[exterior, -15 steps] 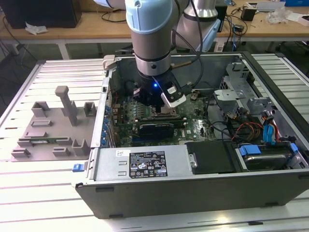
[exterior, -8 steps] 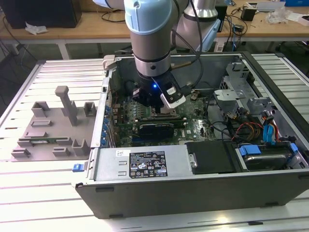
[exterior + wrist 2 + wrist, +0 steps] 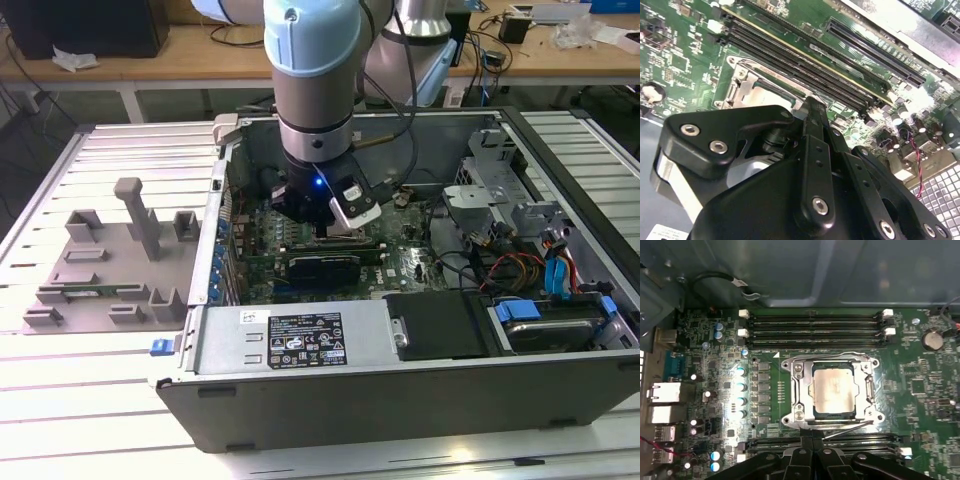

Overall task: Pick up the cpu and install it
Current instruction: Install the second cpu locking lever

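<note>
The cpu (image 3: 832, 390), a small silver square, lies flat inside the bright metal socket frame (image 3: 796, 390) on the green motherboard (image 3: 920, 390). In the first wrist view my gripper (image 3: 812, 440) hangs just off the socket's edge, over a thin metal lever (image 3: 847, 429), with its fingers pressed together and nothing between them. The second wrist view shows the same shut fingertips (image 3: 812, 104) above the socket's corner (image 3: 740, 82). In the exterior view the arm reaches down into the open computer case (image 3: 300, 345), with the gripper (image 3: 322, 228) low over the board.
Long memory slots (image 3: 812, 325) run on both sides of the socket. Case walls, a drive cage (image 3: 480, 190) and coloured cables (image 3: 555, 270) crowd the exterior view's right. A grey parts fixture (image 3: 110, 260) lies on the table at the exterior view's left.
</note>
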`<state>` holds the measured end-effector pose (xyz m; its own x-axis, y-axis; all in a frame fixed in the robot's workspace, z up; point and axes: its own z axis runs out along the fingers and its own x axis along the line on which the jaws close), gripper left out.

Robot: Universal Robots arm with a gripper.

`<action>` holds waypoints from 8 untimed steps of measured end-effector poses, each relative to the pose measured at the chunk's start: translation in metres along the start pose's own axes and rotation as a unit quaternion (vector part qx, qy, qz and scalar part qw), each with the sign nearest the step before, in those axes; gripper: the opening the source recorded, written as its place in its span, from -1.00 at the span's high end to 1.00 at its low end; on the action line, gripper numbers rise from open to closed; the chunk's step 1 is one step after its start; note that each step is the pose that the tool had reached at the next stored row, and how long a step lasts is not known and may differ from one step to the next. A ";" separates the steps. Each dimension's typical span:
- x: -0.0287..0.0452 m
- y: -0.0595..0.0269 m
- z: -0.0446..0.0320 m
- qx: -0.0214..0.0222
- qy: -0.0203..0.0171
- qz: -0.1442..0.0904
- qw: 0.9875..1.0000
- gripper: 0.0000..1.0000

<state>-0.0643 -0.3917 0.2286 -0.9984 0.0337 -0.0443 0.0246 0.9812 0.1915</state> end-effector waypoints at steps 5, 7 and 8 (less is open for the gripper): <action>-0.0002 -0.0040 0.0002 0.000 0.000 0.000 1.000 0.79; 0.0008 -0.0051 0.0027 0.000 0.000 0.000 1.000 0.79; 0.0022 -0.0057 0.0048 -0.003 0.000 0.000 1.000 0.79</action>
<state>-0.0664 -0.3963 0.2228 -0.9985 0.0339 -0.0438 0.0246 0.9801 0.1968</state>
